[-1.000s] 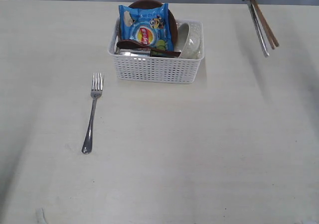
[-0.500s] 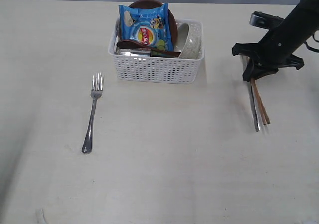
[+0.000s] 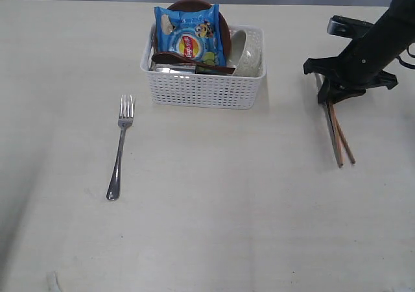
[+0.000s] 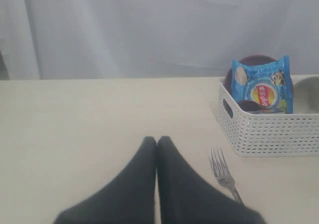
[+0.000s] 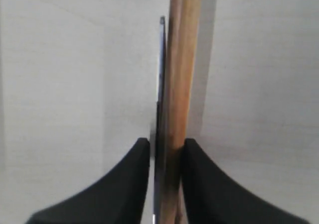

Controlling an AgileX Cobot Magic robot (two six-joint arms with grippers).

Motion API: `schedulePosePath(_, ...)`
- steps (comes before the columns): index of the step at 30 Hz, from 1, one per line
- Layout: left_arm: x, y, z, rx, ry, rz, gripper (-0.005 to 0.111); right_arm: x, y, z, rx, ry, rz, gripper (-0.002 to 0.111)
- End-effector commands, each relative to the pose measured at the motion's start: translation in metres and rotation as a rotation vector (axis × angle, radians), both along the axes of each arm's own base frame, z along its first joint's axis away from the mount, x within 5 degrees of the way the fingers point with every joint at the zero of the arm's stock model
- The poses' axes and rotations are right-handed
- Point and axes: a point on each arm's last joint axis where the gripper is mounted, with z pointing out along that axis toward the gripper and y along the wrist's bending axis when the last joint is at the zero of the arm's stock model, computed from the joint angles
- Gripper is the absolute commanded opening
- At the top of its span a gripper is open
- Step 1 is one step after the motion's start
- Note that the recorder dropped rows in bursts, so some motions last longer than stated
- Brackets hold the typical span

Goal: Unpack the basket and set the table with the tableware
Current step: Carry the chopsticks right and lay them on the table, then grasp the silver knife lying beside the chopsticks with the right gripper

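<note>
Standing in basket (image 3: 204,87) — Lay's bag (image 3: 191,39); right end effector (image 5: 165,143) opening around chopsticks (image 3: 338,136), left end effector (image 4: 157,140) together.

Exterior camera looks down over the table (image 3: 227,214); left wrist camera, low, shares the basket (image 4: 269,132).

Blue snack bag (image 3: 192,36) and pale curtain (image 4: 124,30).
Bag upright and slightly tilted, printed front turned to the exterior view; round red-and-yellow logo in the middle, cartoon figure at an upper corner, green patch near the bottom edge. Curtain in soft vertical folds across the background, only a grey strip of it in the exterior view. Small pale scrap (image 3: 52,280) at that view's lower left, too small to tell.
</note>
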Motion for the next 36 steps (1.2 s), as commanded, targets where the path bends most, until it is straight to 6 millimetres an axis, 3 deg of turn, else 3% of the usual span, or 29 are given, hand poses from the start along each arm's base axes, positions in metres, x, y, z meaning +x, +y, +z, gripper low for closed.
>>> schedulePosePath(1, 0.0, 0.0, 0.0, -0.01, -0.01, -0.002, 0.0, 0.0, -0.003, 0.003, -0.007, -0.007, -0.008, 0.044)
schedulePosePath(5, 0.0, 0.0, 0.0, -0.01, -0.01, -0.002, 0.0, -0.001, -0.003, 0.009, -0.005, -0.014, -0.006, 0.041)
schedulePosePath(13, 0.0, 0.0, 0.0, -0.01, -0.01, -0.002, 0.0, -0.002, -0.002, 0.059, 0.001, -0.129, 0.0, 0.041)
schedulePosePath(16, 0.0, 0.0, 0.0, -0.01, -0.01, -0.002, 0.0, -0.009, 0.003, 0.068, 0.036, -0.088, 0.01, 0.041)
schedulePosePath(24, 0.0, 0.0, 0.0, -0.01, -0.01, -0.002, 0.0, -0.029, 0.033, 0.05, 0.014, 0.033, 0.101, 0.041)
schedulePosePath(36, 0.0, 0.0, 0.0, -0.01, -0.01, -0.002, 0.0, -0.036, 0.037, 0.029, -0.077, 0.074, 0.098, 0.041)
